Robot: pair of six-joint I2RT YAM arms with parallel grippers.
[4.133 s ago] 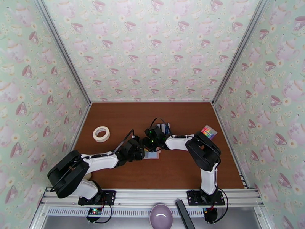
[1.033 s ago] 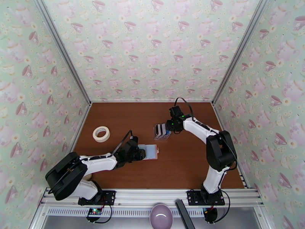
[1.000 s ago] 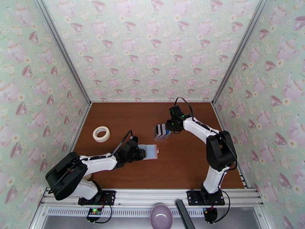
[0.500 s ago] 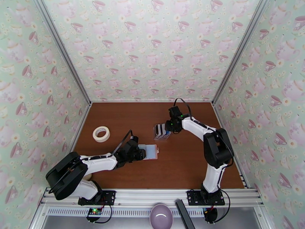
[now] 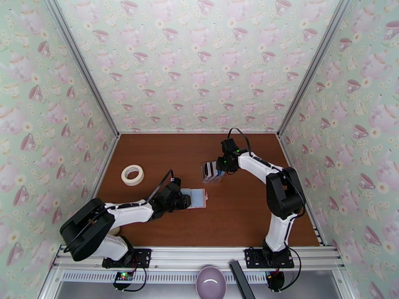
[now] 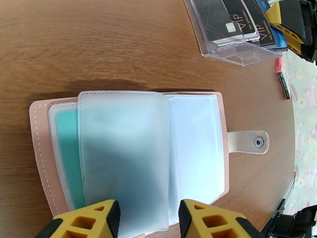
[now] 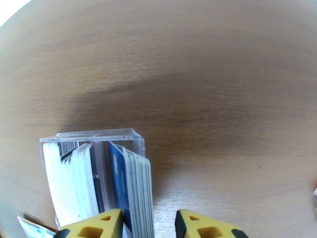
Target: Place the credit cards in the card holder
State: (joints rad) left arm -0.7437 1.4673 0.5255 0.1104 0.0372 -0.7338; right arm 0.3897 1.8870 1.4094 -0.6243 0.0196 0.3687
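table mid: card holder lies open face-up, L gripper jaws spread at its edge | clear rack nearby, credit cards upright inside | R gripper unclenched, straddling outer cards: pinch just one, lift straight.

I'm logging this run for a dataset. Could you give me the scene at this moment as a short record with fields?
card holder: pink book-style wallet lying open on the brown wooden table, clear pockets up, snap tab unfastened
cards: black, blue and white plastic cards standing in a clear plastic rack
left gripper: open, fingers straddling a pocket leaf at the wallet's edge
right gripper: open, over the rack, some cards between its fingers
other: white tape roll, apart from the wallet, nearer the left wall
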